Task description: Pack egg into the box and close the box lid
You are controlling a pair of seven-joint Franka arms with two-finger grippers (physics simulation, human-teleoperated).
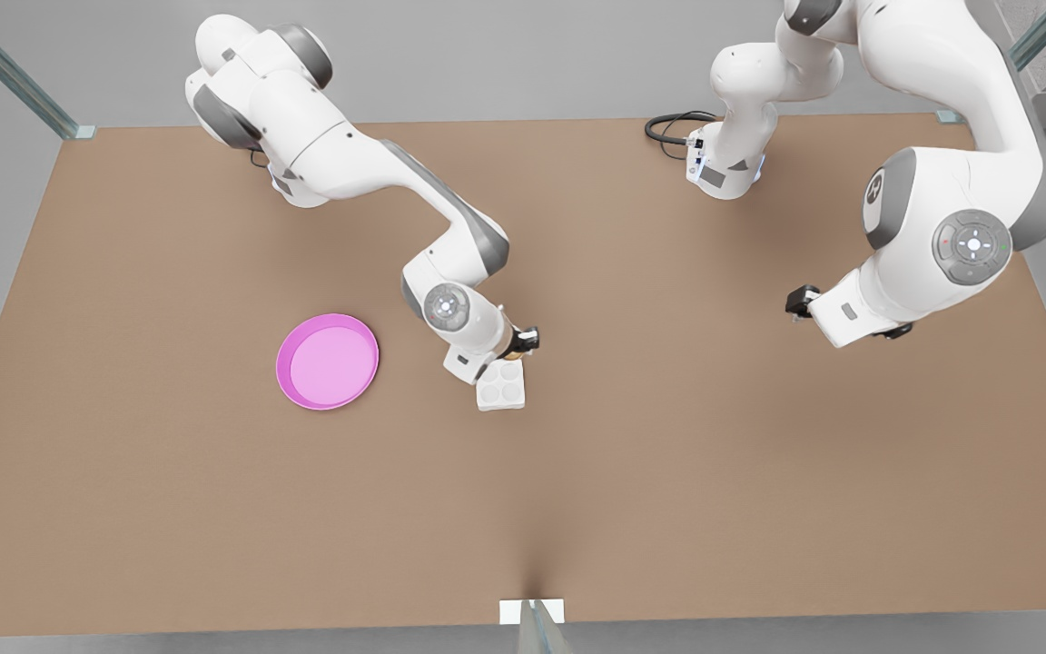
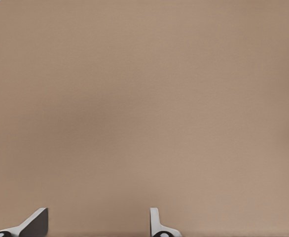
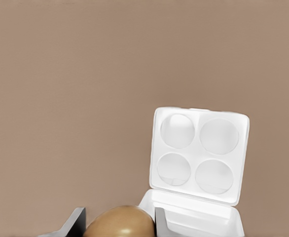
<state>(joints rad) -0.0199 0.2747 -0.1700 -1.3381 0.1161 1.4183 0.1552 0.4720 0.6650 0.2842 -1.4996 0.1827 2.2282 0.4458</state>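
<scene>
The tan-brown egg [image 3: 121, 223] sits between the fingers [image 3: 76, 219] of my right gripper [image 3: 117, 217], which is shut on it. In the front view this gripper [image 1: 524, 342] hangs just behind the white box [image 1: 500, 387] near the table's middle. The box stands open. Its four round cups [image 3: 198, 153] are all empty. The box lid [image 3: 194, 217] stands up on the gripper's side, right beside the egg. My left gripper [image 1: 796, 301] waits open at the front view's right, high over bare table, with nothing between its fingers [image 2: 36, 222].
A round pink plate [image 1: 328, 361] lies empty on the brown table [image 1: 668, 472], to the front view's left of the box. A black cable [image 1: 668, 127] loops at the far edge by an arm base.
</scene>
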